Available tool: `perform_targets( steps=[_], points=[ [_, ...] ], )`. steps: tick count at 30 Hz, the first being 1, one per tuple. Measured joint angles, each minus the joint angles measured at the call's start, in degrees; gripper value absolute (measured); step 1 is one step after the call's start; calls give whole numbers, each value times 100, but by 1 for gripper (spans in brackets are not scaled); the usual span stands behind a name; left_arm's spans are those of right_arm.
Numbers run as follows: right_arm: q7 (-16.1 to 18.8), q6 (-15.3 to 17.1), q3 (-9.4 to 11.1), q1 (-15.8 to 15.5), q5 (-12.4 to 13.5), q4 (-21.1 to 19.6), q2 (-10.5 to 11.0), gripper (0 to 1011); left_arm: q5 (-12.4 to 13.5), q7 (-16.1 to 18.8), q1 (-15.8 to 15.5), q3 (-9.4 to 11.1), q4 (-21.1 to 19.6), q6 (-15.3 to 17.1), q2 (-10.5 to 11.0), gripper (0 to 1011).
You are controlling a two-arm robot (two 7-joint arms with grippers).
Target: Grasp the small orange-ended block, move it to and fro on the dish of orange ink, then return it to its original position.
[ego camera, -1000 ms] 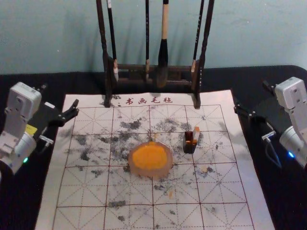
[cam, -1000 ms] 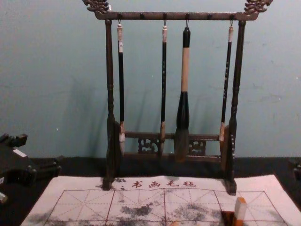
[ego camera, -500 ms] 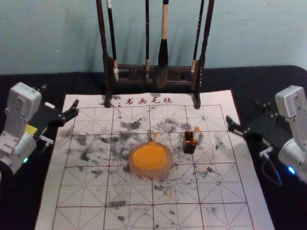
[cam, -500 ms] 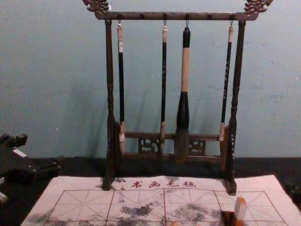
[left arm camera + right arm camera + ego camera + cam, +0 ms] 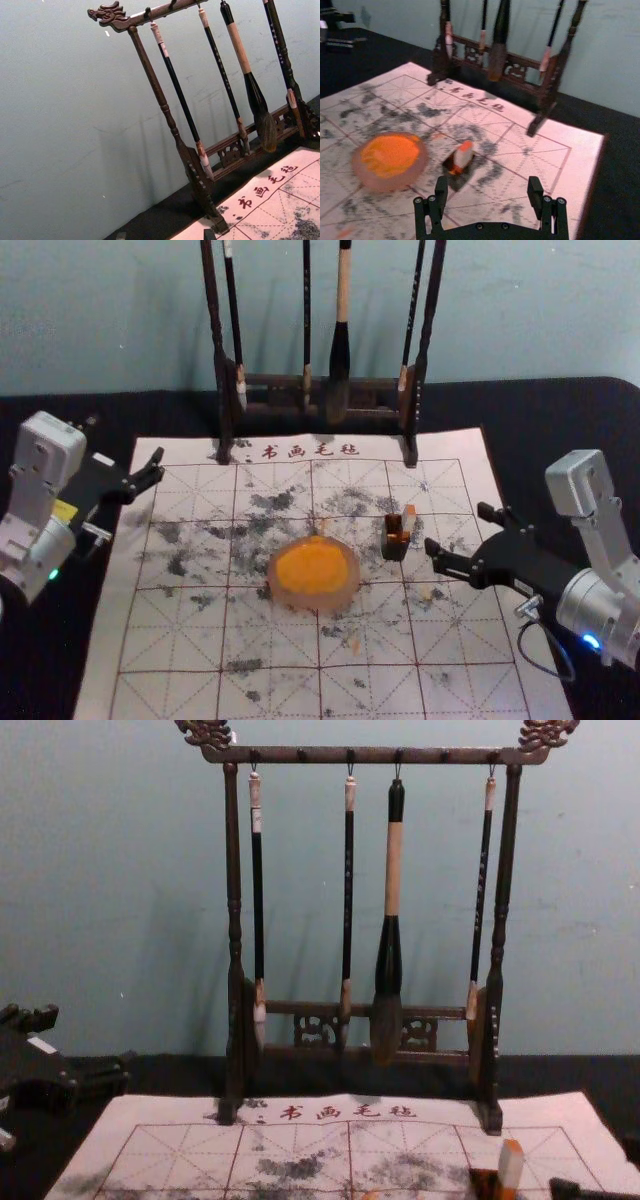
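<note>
The pale block with an orange end (image 5: 408, 518) stands in a small dark holder (image 5: 394, 545), right of the dish of orange ink (image 5: 312, 572). My right gripper (image 5: 458, 535) is open to the right of the holder, holding nothing. From the right wrist view, the gripper (image 5: 487, 192) has its fingers spread apart, with the block (image 5: 463, 154) and holder (image 5: 457, 181) beyond them and the ink dish (image 5: 389, 161) off to the side. My left gripper (image 5: 150, 468) is parked open at the mat's left edge.
A dark wooden rack (image 5: 270, 390) with several hanging brushes stands behind the mat's far edge. The gridded, ink-stained white mat (image 5: 270, 640) lies under the dish and holder. Black cloth (image 5: 530, 410) surrounds the mat.
My right gripper has come in from the right, over the mat and closer to the holder. The left arm, block, holder and dish have stayed where they were.
</note>
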Motion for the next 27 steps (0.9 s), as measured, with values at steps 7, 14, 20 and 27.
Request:
perform_targets(
  steps=[7, 14, 20, 27],
  points=[
    [-24, 266, -67, 46, -25, -36, -294, 1003, 0, 0, 0, 0, 0, 0, 0, 1001],
    [-253, 479, -87, 202, -108, 79, -708, 1003, 0, 0, 0, 0, 0, 0, 0, 1001],
    [-494, 798, -56, 328, -140, 200, -1094, 1003, 0, 0, 0, 0, 0, 0, 0, 1001],
    [-589, 952, 3, 391, -200, 314, -1315, 1003, 0, 0, 0, 0, 0, 0, 0, 1001]
  ],
)
